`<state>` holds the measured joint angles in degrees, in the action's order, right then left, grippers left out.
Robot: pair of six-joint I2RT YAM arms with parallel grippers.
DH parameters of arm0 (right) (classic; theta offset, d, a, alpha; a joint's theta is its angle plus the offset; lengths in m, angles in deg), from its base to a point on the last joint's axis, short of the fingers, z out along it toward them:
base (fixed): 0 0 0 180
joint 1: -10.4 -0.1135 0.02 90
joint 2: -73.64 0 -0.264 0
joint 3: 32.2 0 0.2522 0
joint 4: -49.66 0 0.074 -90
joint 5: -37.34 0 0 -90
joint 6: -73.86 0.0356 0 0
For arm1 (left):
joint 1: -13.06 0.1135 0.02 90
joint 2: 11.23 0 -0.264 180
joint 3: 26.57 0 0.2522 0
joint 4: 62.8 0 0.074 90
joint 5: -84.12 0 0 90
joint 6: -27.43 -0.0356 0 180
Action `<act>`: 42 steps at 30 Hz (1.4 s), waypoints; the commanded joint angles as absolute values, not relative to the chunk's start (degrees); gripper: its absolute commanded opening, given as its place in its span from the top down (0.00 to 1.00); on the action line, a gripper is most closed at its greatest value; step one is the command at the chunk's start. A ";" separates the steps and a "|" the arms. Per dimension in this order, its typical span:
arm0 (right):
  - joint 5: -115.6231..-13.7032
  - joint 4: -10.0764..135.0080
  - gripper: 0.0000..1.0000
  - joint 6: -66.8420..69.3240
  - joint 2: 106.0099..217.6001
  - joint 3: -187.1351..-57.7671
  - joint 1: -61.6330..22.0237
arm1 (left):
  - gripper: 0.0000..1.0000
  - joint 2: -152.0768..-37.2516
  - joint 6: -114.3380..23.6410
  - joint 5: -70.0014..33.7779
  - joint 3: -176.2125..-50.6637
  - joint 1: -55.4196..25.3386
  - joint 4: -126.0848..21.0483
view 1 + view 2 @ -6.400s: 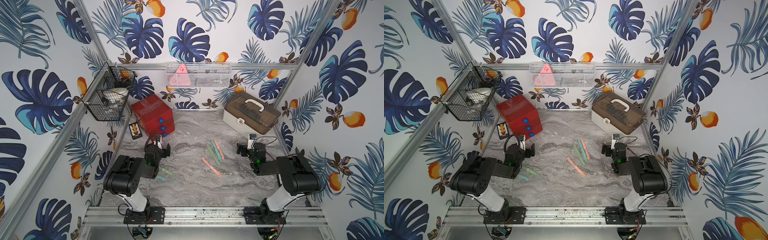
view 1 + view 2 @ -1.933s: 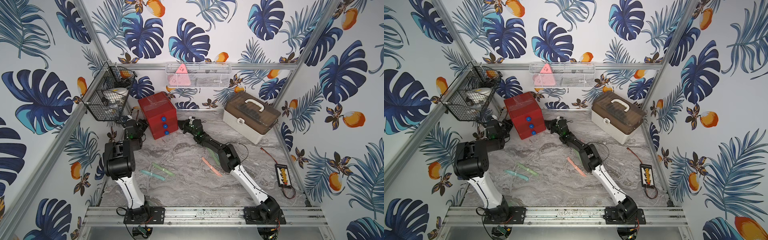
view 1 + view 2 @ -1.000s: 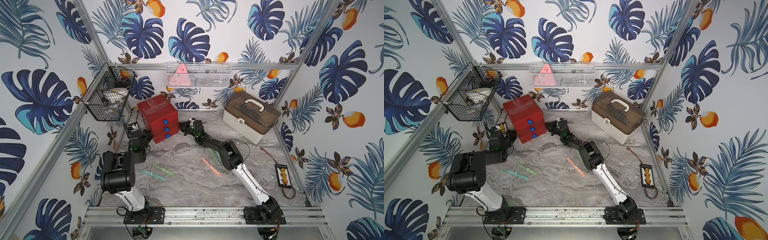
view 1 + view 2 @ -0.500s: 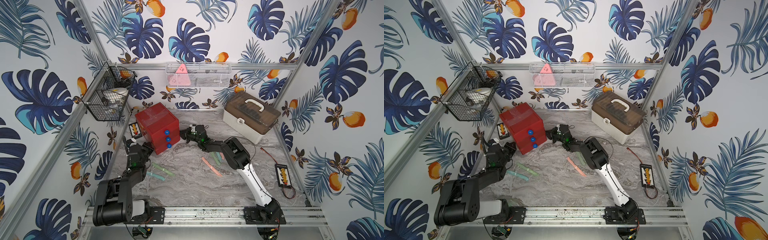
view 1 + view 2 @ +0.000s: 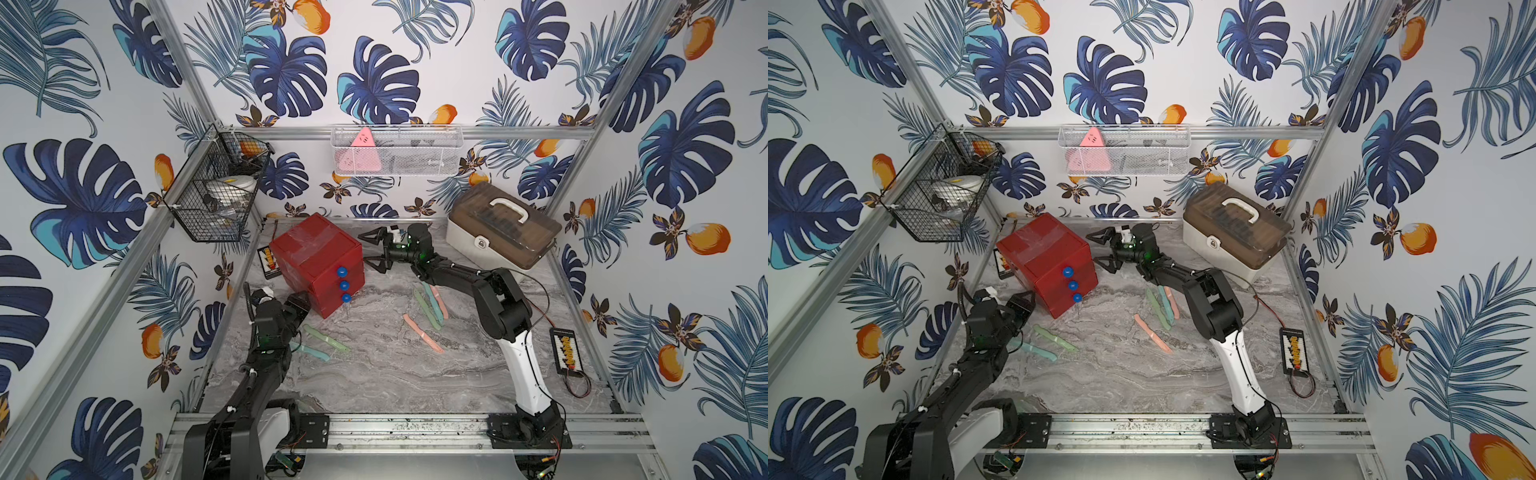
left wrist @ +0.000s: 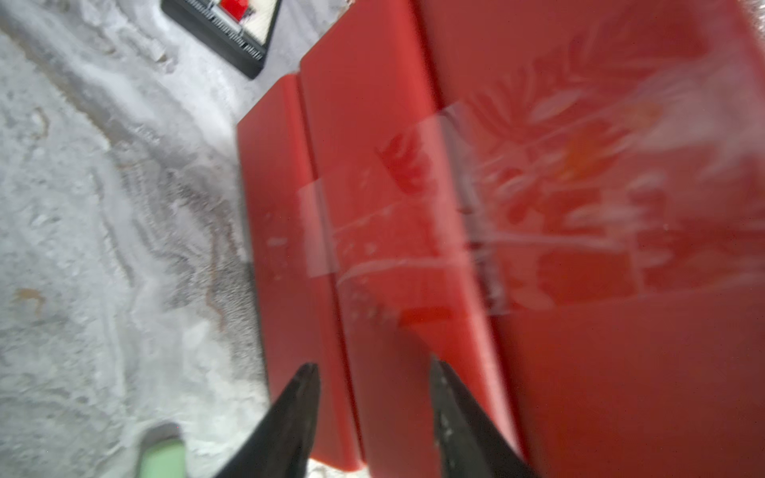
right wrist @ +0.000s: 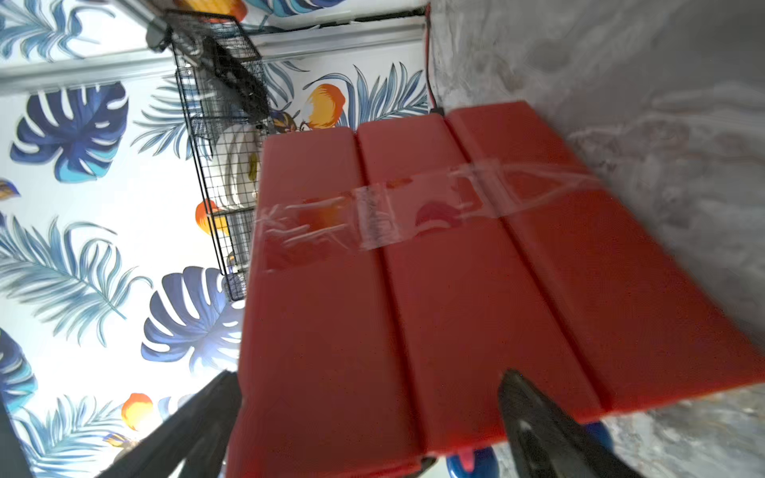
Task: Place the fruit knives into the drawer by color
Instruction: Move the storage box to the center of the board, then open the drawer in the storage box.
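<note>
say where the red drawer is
In both top views the drawer sits back left on the table, between the left gripper and the right gripper.

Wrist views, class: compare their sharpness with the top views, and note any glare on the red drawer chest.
Left wrist view: the red drawer chest is smeared by motion blur, its glossy side carrying pale leafy reflections. Right wrist view: milder blur, the clear tape glinting. Both top views: sharp and evenly lit, the pink knife crisp, only a soft sheen on the chest's top.

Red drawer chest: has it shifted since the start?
Yes. The drawer has slid forward, away from the wire basket on the wall.
</note>
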<state>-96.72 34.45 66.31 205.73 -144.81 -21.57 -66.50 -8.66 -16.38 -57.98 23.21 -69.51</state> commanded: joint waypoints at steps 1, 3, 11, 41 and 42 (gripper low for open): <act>-102.70 52.22 0.00 52.56 201.77 -148.02 -20.26 | 0.40 -64.43 -11.41 -16.61 -61.19 23.25 -60.84; -103.92 64.35 0.00 44.33 200.16 -152.02 -20.10 | 0.37 -63.18 -12.97 -16.67 -63.43 23.25 -57.24; -81.55 115.42 0.00 8.55 195.12 -172.09 -25.73 | 0.35 -59.89 -19.32 -19.68 -71.25 23.22 -45.25; -102.24 75.36 0.00 24.86 179.20 -131.66 -28.24 | 0.01 -59.83 -32.95 -17.42 -105.15 23.09 2.57; -101.20 72.96 0.00 26.48 179.03 -130.30 -28.27 | 0.01 -59.92 -31.68 -17.70 -105.04 23.16 1.86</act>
